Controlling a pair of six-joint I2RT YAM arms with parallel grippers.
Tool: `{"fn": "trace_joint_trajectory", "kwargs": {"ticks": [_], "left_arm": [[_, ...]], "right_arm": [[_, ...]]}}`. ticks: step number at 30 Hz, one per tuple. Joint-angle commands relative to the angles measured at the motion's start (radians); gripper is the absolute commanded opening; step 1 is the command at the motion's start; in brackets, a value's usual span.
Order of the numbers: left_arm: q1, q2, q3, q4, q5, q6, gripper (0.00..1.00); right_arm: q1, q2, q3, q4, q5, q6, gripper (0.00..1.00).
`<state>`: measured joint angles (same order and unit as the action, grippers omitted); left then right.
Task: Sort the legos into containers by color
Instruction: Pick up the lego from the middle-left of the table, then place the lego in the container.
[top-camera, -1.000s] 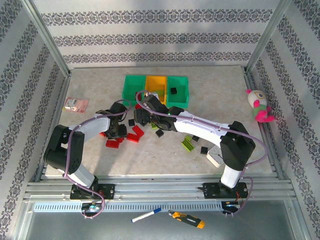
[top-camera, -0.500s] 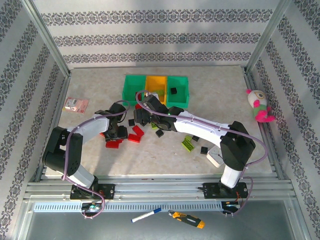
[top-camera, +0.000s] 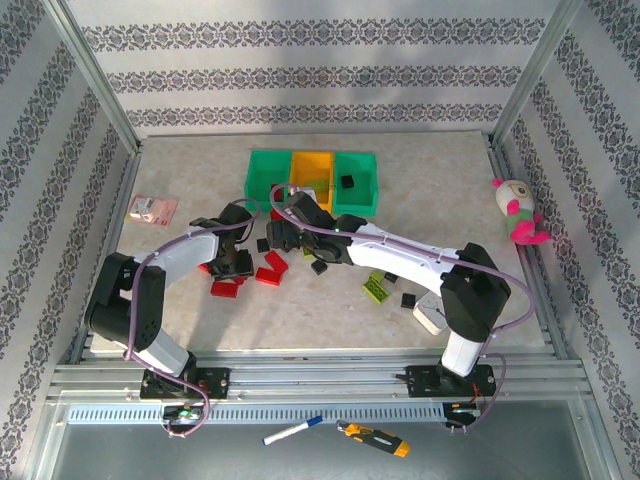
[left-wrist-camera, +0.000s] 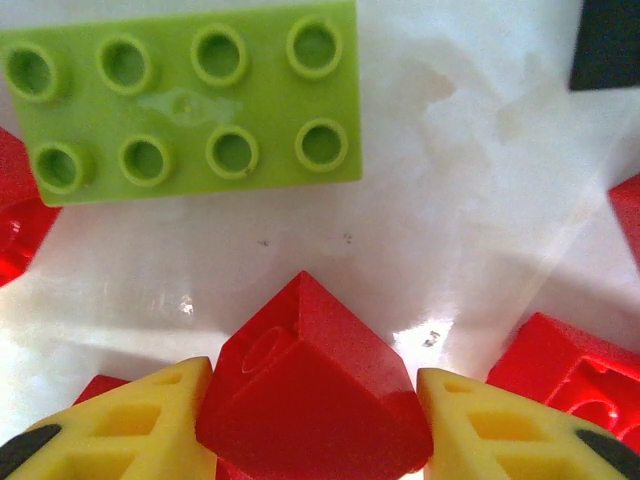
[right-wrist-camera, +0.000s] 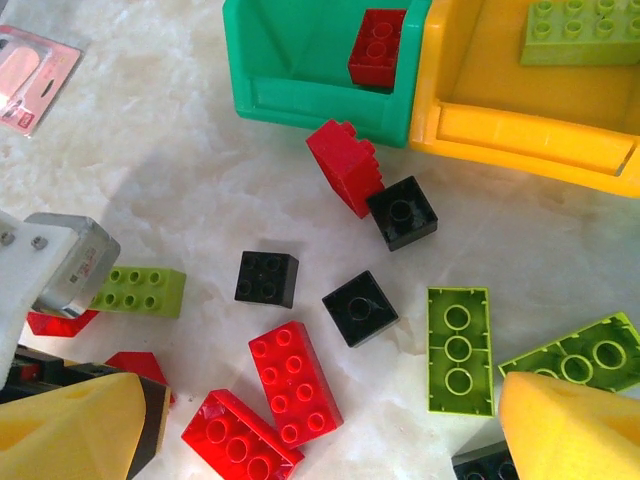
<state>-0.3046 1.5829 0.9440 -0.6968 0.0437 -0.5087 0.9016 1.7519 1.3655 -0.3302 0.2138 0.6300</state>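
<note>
My left gripper (left-wrist-camera: 315, 425) is shut on a red lego (left-wrist-camera: 315, 385), tilted corner-up between the yellow fingers and low over the table. A lime eight-stud lego (left-wrist-camera: 185, 100) lies just beyond it. In the top view the left gripper (top-camera: 232, 262) sits over a cluster of red legos. My right gripper (right-wrist-camera: 320, 430) hangs open above loose legos: several red, black and lime ones (right-wrist-camera: 458, 350). The containers stand behind: a green bin (right-wrist-camera: 300, 60) holding a red lego (right-wrist-camera: 377, 47) and a yellow bin (right-wrist-camera: 480, 70) holding a lime lego (right-wrist-camera: 580, 32).
A pink card (top-camera: 153, 208) lies at the table's left. A white timer (top-camera: 430, 318) sits near the right arm's base, and a plush toy (top-camera: 518, 210) rests at the right edge. The right green bin (top-camera: 355, 180) holds a black lego.
The left gripper has shifted slightly over the red legos. The right arm has hardly moved.
</note>
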Motion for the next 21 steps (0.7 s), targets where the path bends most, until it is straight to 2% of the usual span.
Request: {"fn": "trace_joint_trajectory", "kwargs": {"ticks": [1,10,16,21], "left_arm": [[0.012,-0.022,0.094,-0.067,-0.037,0.023,0.44],[0.013,0.001,0.341,-0.102,-0.059,0.060,0.43],[0.012,0.133,0.550,-0.069,-0.039,0.074,0.42],[0.012,0.299,0.744,-0.071,-0.035,0.097,0.42]], "right_arm": [[0.012,-0.085,-0.014,-0.023,0.042,0.001,0.91],[-0.009,-0.175,-0.055,-0.030,0.060,-0.050,0.91],[-0.036,-0.199,-0.048,-0.029,0.062,-0.076,0.91],[-0.047,-0.231,-0.067,-0.027,0.074,-0.071,0.91]]}}
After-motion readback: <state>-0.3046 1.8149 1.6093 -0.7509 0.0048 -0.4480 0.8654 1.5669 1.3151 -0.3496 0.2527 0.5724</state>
